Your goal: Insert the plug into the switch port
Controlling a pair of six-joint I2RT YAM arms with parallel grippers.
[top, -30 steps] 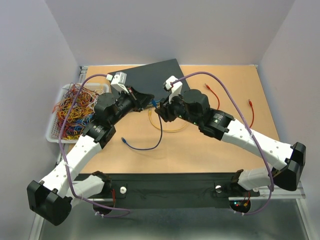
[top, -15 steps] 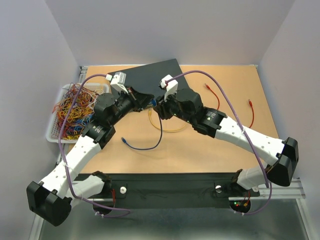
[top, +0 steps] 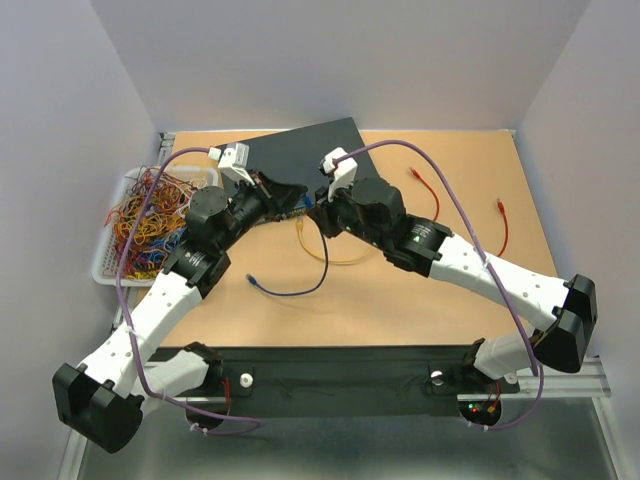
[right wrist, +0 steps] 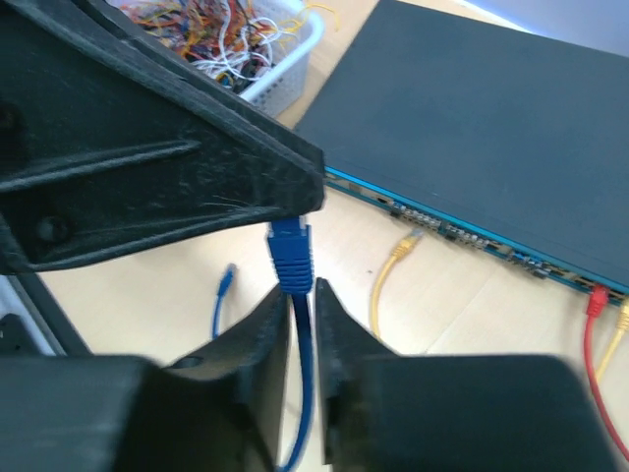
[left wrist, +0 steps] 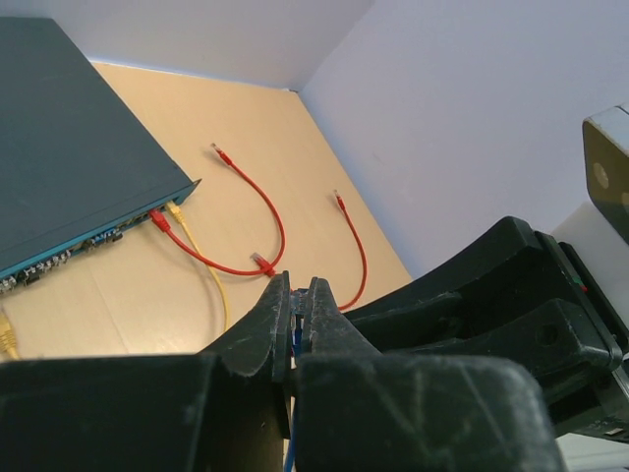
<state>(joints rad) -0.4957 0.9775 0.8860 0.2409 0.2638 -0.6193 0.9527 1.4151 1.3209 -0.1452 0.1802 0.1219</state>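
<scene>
The switch (top: 305, 150) is a flat dark box at the back of the table; its port face (right wrist: 462, 231) shows a row of sockets. My left gripper (left wrist: 297, 305) is shut on the tip of a blue plug (right wrist: 291, 254), held in the air in front of that face. My right gripper (right wrist: 298, 320) sits just under the plug's boot. Its jaws stand a narrow gap apart on either side of the blue cable (right wrist: 307, 393), so it is nearly shut. In the top view both grippers meet near the blue plug (top: 305, 207).
The blue cable's free end (top: 250, 281) lies on the table. A yellow cable (top: 330, 255) and a red cable (left wrist: 211, 261) run to the switch face. Loose red cables (top: 500, 222) lie at the right. A white basket (top: 150, 215) of tangled wires stands at the left.
My right gripper has shifted slightly beside the left gripper and its jaws have narrowed round the blue cable. The cable's loop on the table has shifted slightly.
</scene>
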